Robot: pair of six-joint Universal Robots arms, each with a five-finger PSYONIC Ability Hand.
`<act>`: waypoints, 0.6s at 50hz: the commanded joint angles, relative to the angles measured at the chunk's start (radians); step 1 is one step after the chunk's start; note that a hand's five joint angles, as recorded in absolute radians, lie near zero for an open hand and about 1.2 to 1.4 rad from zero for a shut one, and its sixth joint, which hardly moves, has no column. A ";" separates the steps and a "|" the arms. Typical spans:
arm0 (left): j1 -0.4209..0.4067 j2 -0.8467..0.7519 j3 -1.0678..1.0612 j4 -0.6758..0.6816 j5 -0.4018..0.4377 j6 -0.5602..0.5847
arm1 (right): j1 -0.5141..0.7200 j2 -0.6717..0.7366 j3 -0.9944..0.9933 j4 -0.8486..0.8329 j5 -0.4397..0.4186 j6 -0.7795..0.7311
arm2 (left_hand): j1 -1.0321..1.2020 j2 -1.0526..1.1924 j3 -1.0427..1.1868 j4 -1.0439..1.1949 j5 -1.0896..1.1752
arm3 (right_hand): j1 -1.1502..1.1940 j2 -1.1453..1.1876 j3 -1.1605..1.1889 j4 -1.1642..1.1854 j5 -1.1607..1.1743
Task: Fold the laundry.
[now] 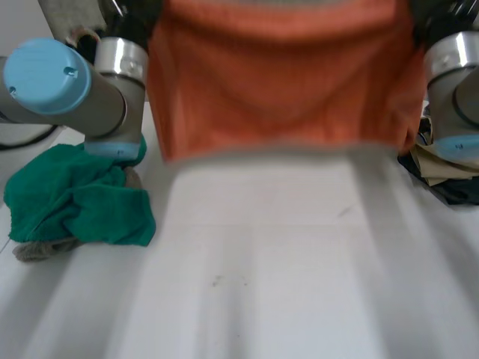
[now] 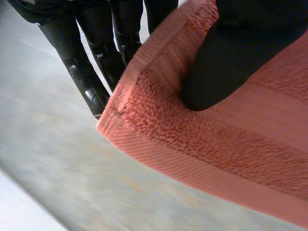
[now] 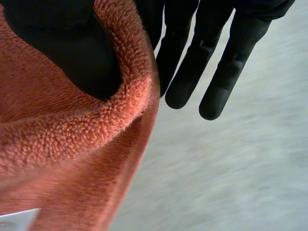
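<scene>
An orange terry towel [image 1: 284,75] hangs spread above the white table [image 1: 284,262], stretched between my two arms, with its lower edge off the surface. In the left wrist view my left hand [image 2: 226,62] pinches a hemmed corner of the towel [image 2: 202,144] between its thumb and its straight fingers [image 2: 91,72]. My right hand [image 3: 67,43] presses its thumb into the towel's edge [image 3: 72,144] near a white label, and its straight fingers [image 3: 216,72] stick out past the edge of the cloth.
A crumpled green cloth [image 1: 75,198] lies at the table's left beside my left arm [image 1: 60,82], with a beige cloth [image 1: 37,250] under it. Dark and beige garments [image 1: 449,176] are piled at the right, by my right arm [image 1: 456,75].
</scene>
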 commanded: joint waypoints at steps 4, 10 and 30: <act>0.004 0.088 -0.206 0.038 -0.030 -0.088 | 0.003 -0.115 0.264 -0.084 -0.093 0.023 | 0.253 0.196 0.200 0.194 0.232 | 0.269 0.226 0.203 0.198 0.245; -0.007 0.159 -0.485 0.024 -0.029 -0.149 | -0.002 -0.107 0.404 0.150 -0.111 0.026 | 0.253 0.196 0.200 0.194 0.232 | 0.269 0.226 0.203 0.198 0.245; 0.001 0.221 -0.769 -0.093 -0.029 -0.181 | -0.083 0.052 0.370 0.531 -0.137 0.190 | 0.253 0.196 0.200 0.194 0.232 | -0.352 -0.395 -0.418 -0.423 -0.376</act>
